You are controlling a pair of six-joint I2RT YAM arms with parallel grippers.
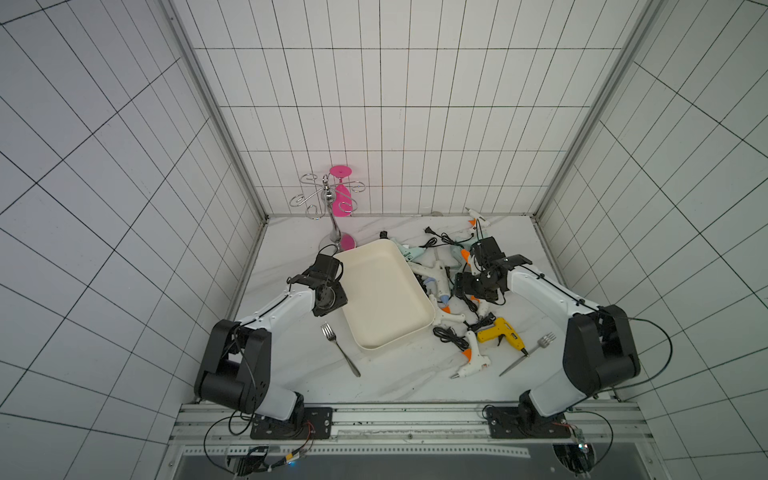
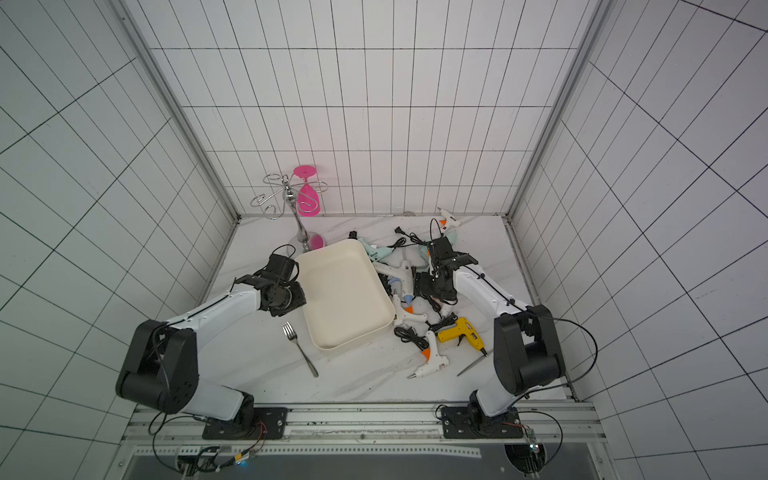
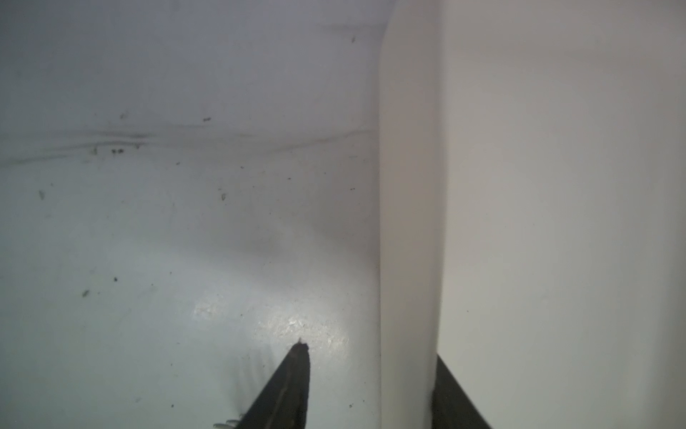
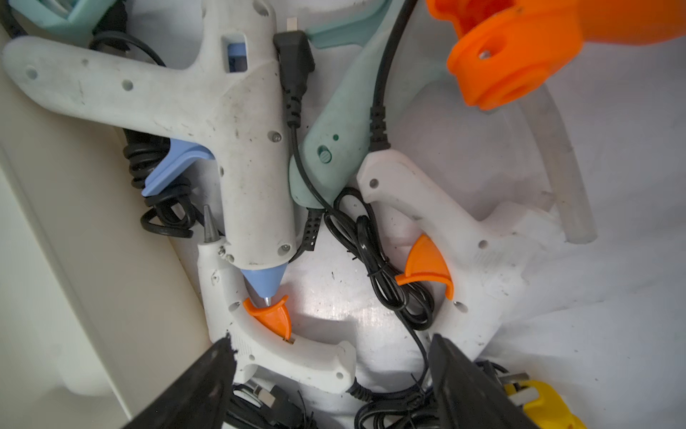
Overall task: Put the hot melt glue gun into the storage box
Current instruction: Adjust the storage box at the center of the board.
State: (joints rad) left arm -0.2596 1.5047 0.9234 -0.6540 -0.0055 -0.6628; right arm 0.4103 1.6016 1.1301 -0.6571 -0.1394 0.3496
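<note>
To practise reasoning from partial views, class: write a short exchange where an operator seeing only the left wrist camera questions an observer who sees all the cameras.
Operator: Is anything in the storage box?
Observer: No, the storage box holds nothing in both top views.
Operator: What is the right gripper doing?
Observer: The right gripper hangs open over a white glue gun with an orange trigger, beside the box.
</note>
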